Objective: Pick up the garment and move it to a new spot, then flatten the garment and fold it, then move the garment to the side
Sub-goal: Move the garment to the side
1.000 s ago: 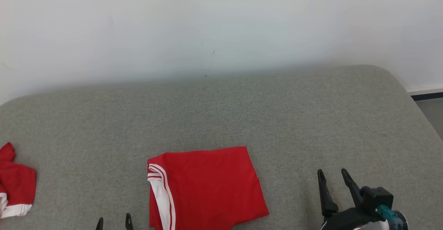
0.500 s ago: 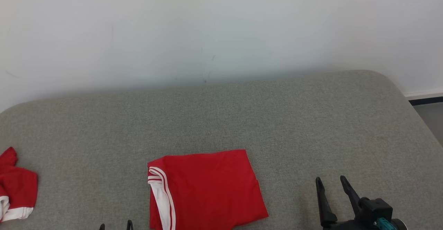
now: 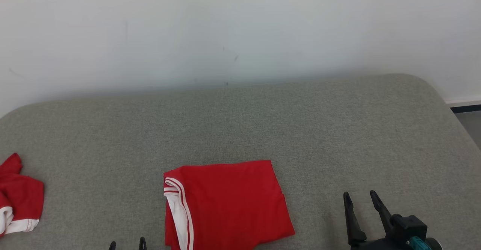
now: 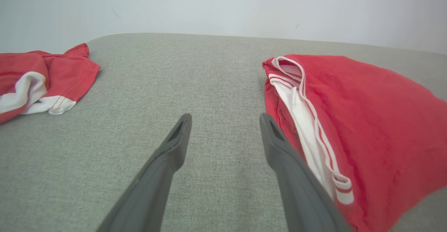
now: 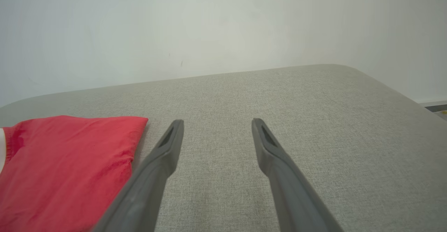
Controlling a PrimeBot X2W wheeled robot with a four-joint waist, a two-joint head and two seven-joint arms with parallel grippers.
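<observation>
Far left, a crumpled red cloth (image 3: 20, 201) sat on the grey upholstered surface (image 3: 263, 122), so a sideways move risked landing on it. The left gripper (image 3: 127, 243) hung just beside the folded red garment (image 3: 229, 201) at mid-front, jaws spread and empty; a sloppy one-layer pinch could've unfolded it. The right gripper (image 3: 359, 195), also spread, sat further off.

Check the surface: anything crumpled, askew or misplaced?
The folded red garment lies neat in the middle. A second red-and-white garment at the left edge of the grey surface sits crumpled, unfolded. Nothing else stands out.
</observation>
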